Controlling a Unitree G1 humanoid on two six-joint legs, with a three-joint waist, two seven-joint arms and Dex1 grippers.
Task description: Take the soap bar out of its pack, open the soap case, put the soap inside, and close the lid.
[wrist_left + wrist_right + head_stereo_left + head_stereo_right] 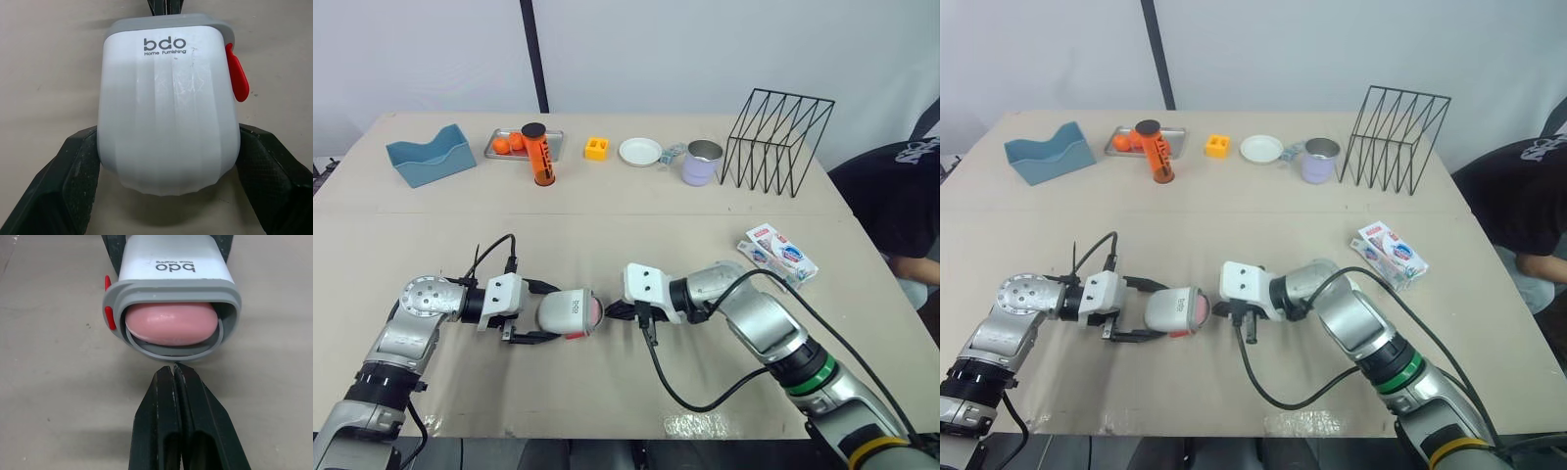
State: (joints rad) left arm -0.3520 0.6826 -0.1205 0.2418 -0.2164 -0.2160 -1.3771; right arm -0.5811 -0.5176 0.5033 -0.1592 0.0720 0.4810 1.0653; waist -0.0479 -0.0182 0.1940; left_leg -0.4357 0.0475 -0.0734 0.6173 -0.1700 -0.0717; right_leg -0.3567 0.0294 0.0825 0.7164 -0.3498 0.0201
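Observation:
A white soap case (567, 313) with a grey rim and red latch is held on its side above the table, between the fingers (73, 166) of my left gripper (540, 312). A pink soap bar (171, 323) sits inside the case's open mouth, with the grey lid (173, 350) lying low beneath it. My right gripper (615, 311) is shut and empty, its tips just in front of the case's open end. The torn soap pack (780, 252) lies at the right of the table.
Along the back stand a blue tray (431, 155), a metal tray with an orange bottle (538, 154), a yellow block (596, 148), a white dish (639, 151), a lilac cup (701, 163) and a black wire rack (775, 142). A person (901, 196) sits at the right.

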